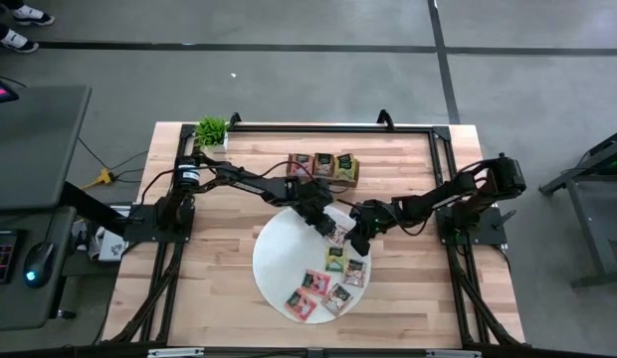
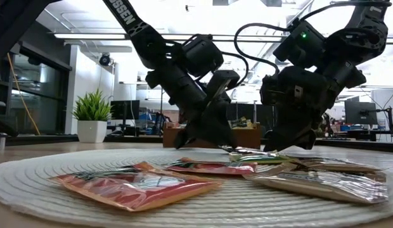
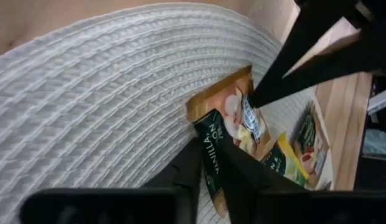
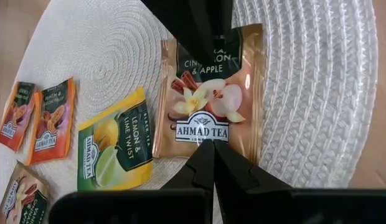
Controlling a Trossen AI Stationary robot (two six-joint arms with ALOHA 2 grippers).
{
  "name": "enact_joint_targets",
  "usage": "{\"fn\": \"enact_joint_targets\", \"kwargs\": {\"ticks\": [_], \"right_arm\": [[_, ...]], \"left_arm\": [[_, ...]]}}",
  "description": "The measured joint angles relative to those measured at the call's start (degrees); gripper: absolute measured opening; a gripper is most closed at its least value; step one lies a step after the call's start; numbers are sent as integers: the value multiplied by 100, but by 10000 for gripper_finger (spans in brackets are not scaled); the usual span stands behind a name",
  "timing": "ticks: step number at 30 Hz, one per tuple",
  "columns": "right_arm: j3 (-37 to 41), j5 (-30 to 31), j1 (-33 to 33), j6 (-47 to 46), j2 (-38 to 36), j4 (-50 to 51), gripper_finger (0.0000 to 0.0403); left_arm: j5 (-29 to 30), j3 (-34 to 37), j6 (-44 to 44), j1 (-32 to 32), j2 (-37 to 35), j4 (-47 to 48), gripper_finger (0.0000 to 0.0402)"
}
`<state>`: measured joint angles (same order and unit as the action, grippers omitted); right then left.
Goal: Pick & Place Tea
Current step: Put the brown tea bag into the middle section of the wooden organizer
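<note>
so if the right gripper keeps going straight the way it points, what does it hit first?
Likely the cinnamon-apple tea packet on the white mat: the shut right gripper has its tips at that packet's near edge. Beyond it, the left gripper is on the packet's far edge. Height above the packet is unclear.

High view straight down; low view level, mat-edge; both wrist views close, probably sharing brown packet (image 4: 208, 93).

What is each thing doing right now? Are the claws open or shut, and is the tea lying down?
Left gripper: shut on one edge of the apple tea packet.
Right gripper: shut, tip at the opposite edge.
Apple tea packet: on the mat, pinched.
Lemon tea packet: flat on the mat, untouched.
Tray: holding some packets.
</note>
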<state>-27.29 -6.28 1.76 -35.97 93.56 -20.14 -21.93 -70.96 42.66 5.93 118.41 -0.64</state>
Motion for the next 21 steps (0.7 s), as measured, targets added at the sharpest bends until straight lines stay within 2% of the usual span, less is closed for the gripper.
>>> {"fn": "enact_joint_targets", "kwargs": {"ticks": [4, 13, 21], "right_arm": [[0, 16, 0, 0, 0, 0, 0], [-2, -37, -3, -20, -62, 18, 0], [13, -22, -31, -16, -808, 389, 0]], "left_arm": [[23, 0, -239, 0, 0, -27, 7], [44, 0, -428, 2, 0, -47, 1], [70, 0, -495, 7, 0, -49, 0]]}}
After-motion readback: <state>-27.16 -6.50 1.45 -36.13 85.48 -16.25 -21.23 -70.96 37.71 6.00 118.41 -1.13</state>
